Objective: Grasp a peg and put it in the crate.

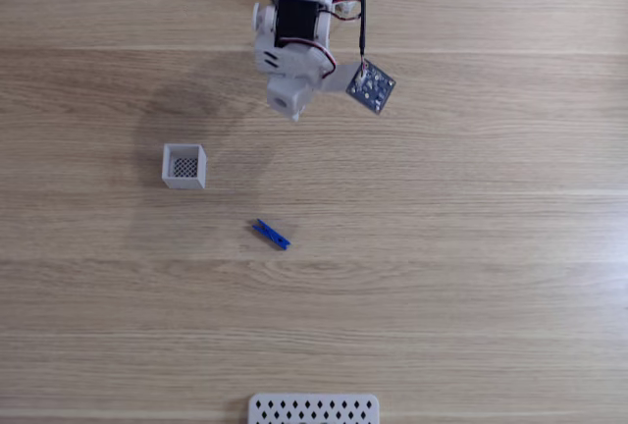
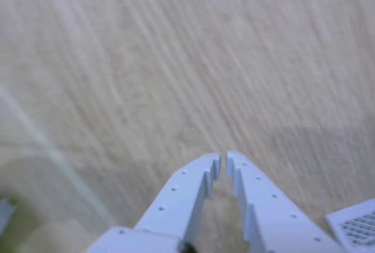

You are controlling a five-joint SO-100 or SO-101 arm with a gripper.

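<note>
In the fixed view the blue peg lies flat and slanted on the wooden table, just left of the frame's centre. The white crate stands upright above and left of it, near but apart (nothing visible inside). The arm sits at top centre. A perforated white panel lies at the bottom edge. In the other view the gripper hangs empty over bare wood, its fingertips nearly pressed together.
</note>
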